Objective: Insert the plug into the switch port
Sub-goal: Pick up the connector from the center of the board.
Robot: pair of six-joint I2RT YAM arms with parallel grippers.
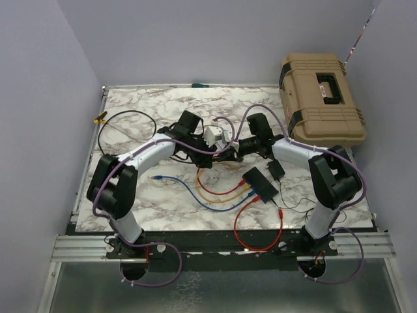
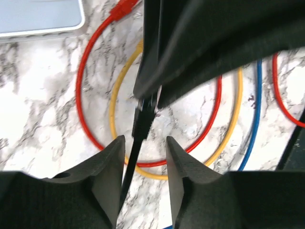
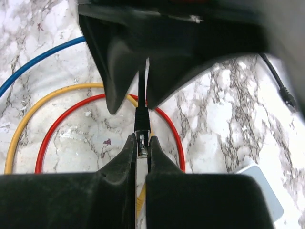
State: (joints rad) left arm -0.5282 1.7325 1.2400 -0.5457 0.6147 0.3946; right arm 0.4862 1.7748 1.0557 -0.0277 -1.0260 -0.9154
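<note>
marble surface (image 1: 150,203) between plain pale walls, tan case (image 1: 322,98) far right. both arms meet over centre. right gripper (image 3: 142,140) pinched tight on black plug (image 3: 141,121). plug's cable passes between fingers of left gripper (image 2: 145,143), which stand partly apart; contact with cable unclear. plug off surface, apart from switch (image 1: 259,183), on its far-left side. switch flat, near right. red (image 1: 260,244), yellow (image 1: 218,199), blue (image 1: 189,189) cables loop left of switch.
</note>
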